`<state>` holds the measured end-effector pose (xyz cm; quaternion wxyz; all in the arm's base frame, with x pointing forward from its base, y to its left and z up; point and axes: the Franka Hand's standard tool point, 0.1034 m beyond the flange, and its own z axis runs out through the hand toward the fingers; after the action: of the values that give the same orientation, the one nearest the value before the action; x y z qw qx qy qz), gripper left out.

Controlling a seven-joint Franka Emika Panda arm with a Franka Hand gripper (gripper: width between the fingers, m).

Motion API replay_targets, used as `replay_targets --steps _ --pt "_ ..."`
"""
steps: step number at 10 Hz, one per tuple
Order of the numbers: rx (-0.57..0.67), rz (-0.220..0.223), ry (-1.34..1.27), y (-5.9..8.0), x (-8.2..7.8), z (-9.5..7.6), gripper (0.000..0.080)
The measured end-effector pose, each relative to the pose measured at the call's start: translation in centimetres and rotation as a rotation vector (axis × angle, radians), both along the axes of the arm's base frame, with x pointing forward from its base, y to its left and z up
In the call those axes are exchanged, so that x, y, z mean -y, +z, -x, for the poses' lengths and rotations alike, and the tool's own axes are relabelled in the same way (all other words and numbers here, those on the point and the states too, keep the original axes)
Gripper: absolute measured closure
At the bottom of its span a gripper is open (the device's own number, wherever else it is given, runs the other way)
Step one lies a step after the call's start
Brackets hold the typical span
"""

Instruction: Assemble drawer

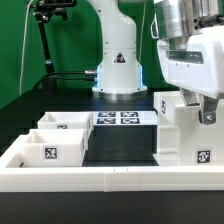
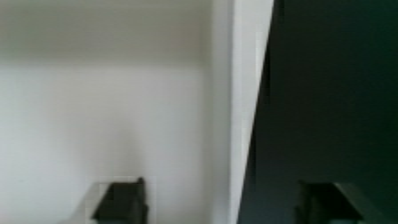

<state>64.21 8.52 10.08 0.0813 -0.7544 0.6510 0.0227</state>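
The white drawer housing (image 1: 183, 128), a box with marker tags, stands at the exterior view's right. Two smaller white open drawer boxes (image 1: 62, 124) (image 1: 45, 151) sit at the left. My gripper (image 1: 206, 108) hangs level with the housing's upper part, near its right side. In the wrist view the gripper (image 2: 226, 205) is open, with both dark fingertips (image 2: 121, 200) wide apart. A blurred white panel (image 2: 107, 100) fills one side, and its edge runs between the fingers without touching them. The other side is dark table.
The marker board (image 1: 120, 118) lies on the black table in front of the arm's base (image 1: 118, 70). A white rail (image 1: 110, 182) borders the front and the left side. A dark stand (image 1: 45, 40) is at the back left.
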Motion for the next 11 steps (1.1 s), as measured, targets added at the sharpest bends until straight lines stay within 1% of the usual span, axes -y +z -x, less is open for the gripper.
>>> replay_targets --steps 1,2,3,4,5,6,7,9,10,11 --pt "0.0 0.0 0.0 0.0 0.0 0.0 0.0233" --pt "0.0 0.0 0.001 0.0 0.0 0.0 0.0233" --pt "0.0 0.0 0.001 0.0 0.0 0.0 0.0168" --pt "0.0 0.0 0.003 0.0 -0.1 0.0 0.0153" --pt "0.011 0.001 0.046 0.5 -0.1 0.1 0.0153" --pt "0.032 0.0 0.116 1.7 0.0 0.4 0.0151" --pt "0.049 -0.004 0.157 2.9 0.2 1.2 0.0151" --pt "0.078 0.005 0.279 5.1 1.5 3.2 0.0151" --pt "0.083 0.012 0.337 5.2 1.9 3.9 0.0151" --pt "0.079 0.011 0.333 5.0 1.8 3.9 0.0151"
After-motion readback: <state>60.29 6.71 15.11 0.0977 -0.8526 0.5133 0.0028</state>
